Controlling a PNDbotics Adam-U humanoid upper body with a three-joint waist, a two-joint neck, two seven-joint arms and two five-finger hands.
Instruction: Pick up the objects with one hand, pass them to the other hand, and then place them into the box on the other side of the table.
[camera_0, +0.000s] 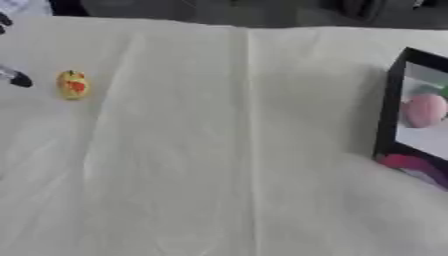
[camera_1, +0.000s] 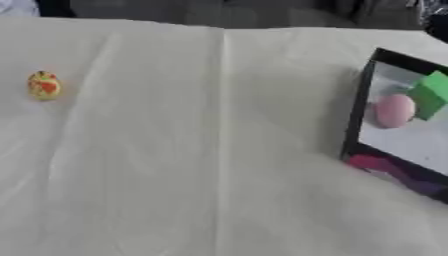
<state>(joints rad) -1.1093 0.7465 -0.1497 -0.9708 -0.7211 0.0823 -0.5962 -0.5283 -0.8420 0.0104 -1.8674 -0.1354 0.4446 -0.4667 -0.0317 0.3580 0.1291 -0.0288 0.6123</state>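
Yellow toy — well apart from box

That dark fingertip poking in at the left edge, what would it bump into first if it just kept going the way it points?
Probably the small yellow and red object. The left hand shows only a fingertip at the left edge, aimed roughly rightward at it, with bare tablecloth between. Depth is unclear, so it might pass above.

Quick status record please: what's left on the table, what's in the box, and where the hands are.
surface: cream cloth-covered table
left to move: small yellow rounded toy with red patch, far left, standing alone
box: black-walled box with pale floor, right edge
in box: pink egg-shaped object beside green block
outside box: magenta-purple strip along its near wall
left hand: dark fingers at left edge, left of toy, not touching
right hand: not in view
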